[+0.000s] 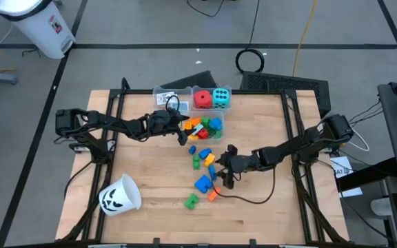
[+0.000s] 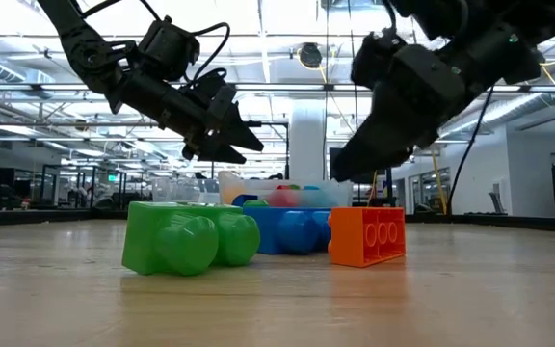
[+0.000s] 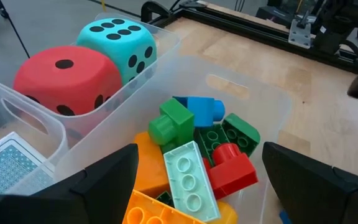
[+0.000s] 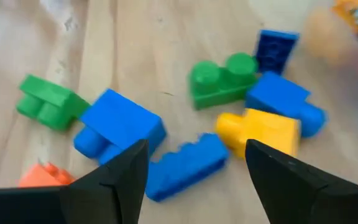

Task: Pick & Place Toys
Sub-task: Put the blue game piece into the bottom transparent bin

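The left gripper hangs with its fingers spread wide and empty over the clear bin of blocks at the far middle of the table. Directly beneath it lie a pale green flat block, a red block, a green block and a blue one, heaped together. The neighbouring compartment, just to the far side, holds the red die and the cyan die side by side, and a patterned card lies in a third compartment (only its corner shows).

The right gripper hovers above the loose blocks on the bare wood, near the table's middle, its fingers parted with nothing between them. Below it lie a long blue block, a larger blue block and a yellow block; a green two-stud block sits just beyond, and another green block and an orange one lie farther out, the orange cut off by the finger.

The right wrist view is smeared, so stud counts there are uncertain. A white pumpkin-face cup lies tipped at the near left.
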Tool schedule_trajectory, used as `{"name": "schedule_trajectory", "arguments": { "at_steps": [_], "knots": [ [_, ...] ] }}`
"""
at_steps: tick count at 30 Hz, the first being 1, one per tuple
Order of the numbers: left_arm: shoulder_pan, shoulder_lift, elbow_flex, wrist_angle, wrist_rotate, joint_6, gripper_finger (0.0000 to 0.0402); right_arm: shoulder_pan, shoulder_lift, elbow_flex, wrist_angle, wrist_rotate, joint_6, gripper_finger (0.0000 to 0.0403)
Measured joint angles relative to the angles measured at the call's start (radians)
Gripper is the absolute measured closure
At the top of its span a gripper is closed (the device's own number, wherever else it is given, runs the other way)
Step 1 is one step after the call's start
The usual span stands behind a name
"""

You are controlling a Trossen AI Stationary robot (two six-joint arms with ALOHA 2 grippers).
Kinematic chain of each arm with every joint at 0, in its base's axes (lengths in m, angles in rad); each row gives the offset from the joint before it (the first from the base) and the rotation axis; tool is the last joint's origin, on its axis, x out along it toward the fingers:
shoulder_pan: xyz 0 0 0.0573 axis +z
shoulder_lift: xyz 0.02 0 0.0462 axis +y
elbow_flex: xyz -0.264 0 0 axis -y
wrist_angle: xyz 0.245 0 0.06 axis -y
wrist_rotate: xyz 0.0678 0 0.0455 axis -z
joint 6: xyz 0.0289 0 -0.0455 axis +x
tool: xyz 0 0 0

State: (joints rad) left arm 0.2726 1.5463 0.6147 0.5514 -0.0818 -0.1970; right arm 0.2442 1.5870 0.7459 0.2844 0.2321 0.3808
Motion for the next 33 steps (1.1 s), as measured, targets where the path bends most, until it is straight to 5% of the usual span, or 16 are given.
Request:
{"name": "schedule_trajectory", "arguments": {
  "at_steps": [18,33],
  "knots": [
    [-0.001,0.0,0.0,-0.002,-0.026,-0.026,0.0053,0.019,0.194,0.129,-0.148,-0.054,0.028,0.0163],
    [-0.003,0.0,0.0,-0.001,-0.025,-0.032,0.0052,0.01,0.187,0.127,-0.132,-0.051,-0.09,0.0249]
  ]
}}
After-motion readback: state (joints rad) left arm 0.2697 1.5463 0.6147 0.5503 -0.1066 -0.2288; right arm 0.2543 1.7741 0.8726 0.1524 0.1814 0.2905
